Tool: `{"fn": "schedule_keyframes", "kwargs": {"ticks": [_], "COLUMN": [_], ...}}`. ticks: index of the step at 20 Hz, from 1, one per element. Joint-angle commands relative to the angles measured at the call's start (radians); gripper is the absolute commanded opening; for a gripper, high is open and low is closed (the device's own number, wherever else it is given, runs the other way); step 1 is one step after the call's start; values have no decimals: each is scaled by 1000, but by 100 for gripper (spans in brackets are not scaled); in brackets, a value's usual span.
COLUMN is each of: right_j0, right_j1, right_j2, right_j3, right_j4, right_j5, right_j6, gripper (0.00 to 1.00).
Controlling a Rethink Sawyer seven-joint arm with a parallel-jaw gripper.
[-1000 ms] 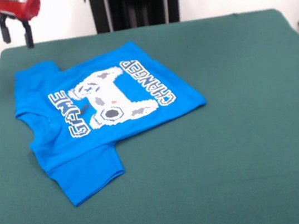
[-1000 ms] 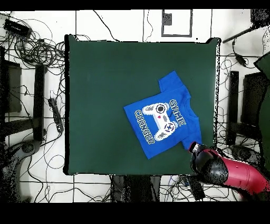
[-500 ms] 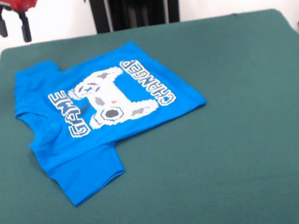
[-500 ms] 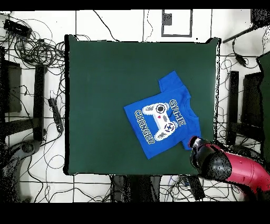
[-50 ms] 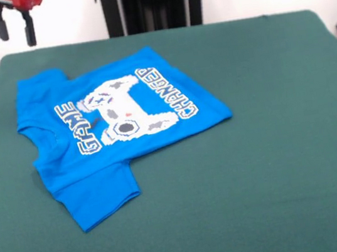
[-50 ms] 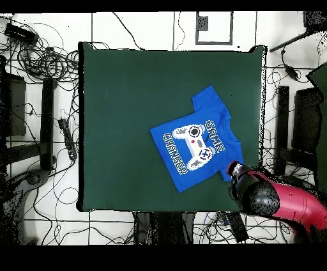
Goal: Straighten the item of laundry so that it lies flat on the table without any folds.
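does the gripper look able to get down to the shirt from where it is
Probably yes. The gripper hangs open above the table's corner, close beside the shirt, and nothing lies between them or on the shirt.

Arm (image 6: 281,204) higher, slightly shifted.

A bright blue T-shirt (image 5: 115,131) lies print side up on the left half of the green desk (image 5: 273,148), its collar toward the left edge and its "GAME CHANGER" lettering flanking a white-and-grey controller graphic. One sleeve points toward the near edge. The tool (image 5: 13,32) hangs above the desk's far left corner, its two dark fingers (image 5: 29,32) parted and clear of the shirt.
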Motion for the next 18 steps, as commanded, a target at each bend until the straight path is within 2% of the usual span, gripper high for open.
{"fn": "schedule_keyframes", "kwargs": {"ticks": [1,5,9,18], "right_j0": [99,130,119,131], "right_j1": [13,0,-32,-71], "right_j2": [97,74,104,118], "right_j3": [71,89,102,119], "right_j4": [53,82,122,187], "right_j5": [43,-6,48,96], "right_j6": [29,91,37,6], "gripper": [100,100,100,100]}}
